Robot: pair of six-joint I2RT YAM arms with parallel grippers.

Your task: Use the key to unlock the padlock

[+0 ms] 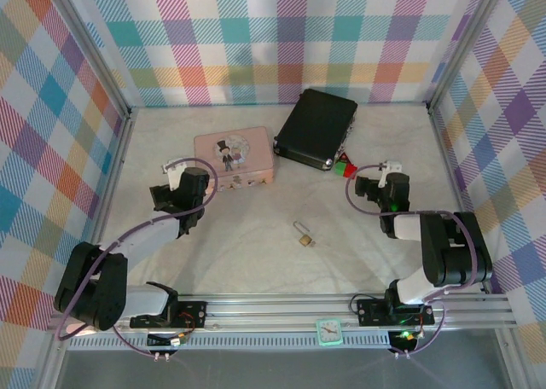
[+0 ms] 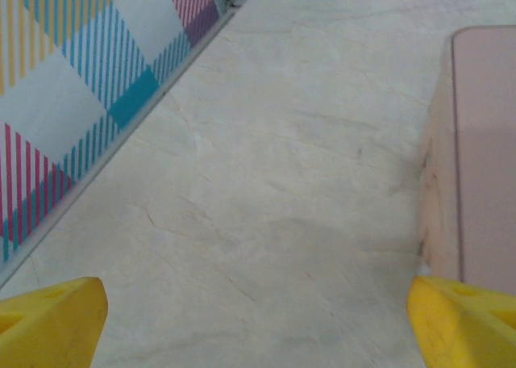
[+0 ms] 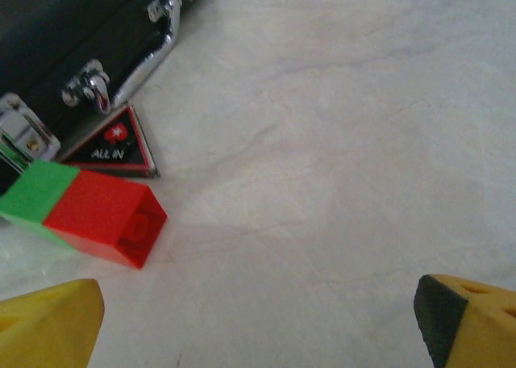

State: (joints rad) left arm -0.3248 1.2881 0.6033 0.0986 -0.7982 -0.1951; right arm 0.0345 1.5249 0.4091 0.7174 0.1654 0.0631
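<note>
tiny padlock (image 1: 302, 235), key (image 1: 311, 242) beside it barely discernible

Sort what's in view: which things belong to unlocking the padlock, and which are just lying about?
For the job: padlock; the key, too small to pick out for sure.

Lying about: pink tin; black case; red and green blocks; triangular ALL IN badge; small clock on the front rail.
</note>
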